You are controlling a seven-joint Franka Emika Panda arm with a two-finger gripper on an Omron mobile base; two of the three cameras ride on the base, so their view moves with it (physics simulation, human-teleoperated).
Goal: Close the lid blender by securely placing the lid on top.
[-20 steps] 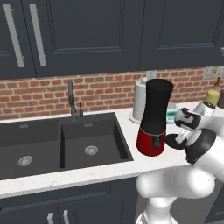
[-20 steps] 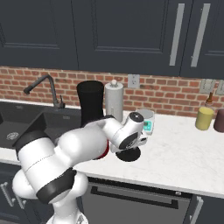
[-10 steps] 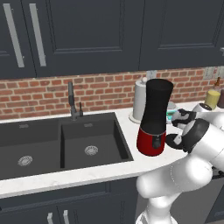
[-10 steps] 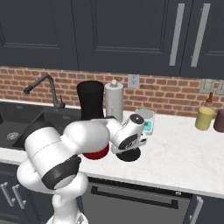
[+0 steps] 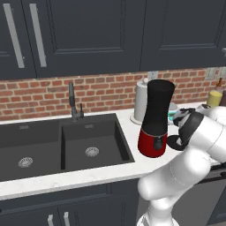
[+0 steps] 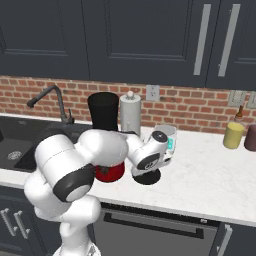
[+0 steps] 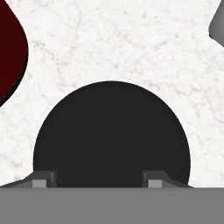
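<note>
white counter (image 7: 131,43), blender (image 5: 154,123), lid (image 7: 111,135)

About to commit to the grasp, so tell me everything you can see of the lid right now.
The lid is a plain, flat, round black disc with a matte look and no visible knob. It lies flat on the white marbled counter, just right of the blender's red base and apart from it. The pincer sits directly above it, one fingertip over either side. Whether they touch it cannot be told.

The lid (image 7: 111,135) was plain matte black on the white, faintly veined marble counter (image 7: 131,43); the blender (image 5: 154,119) had a glossy red base and black jar.
</note>
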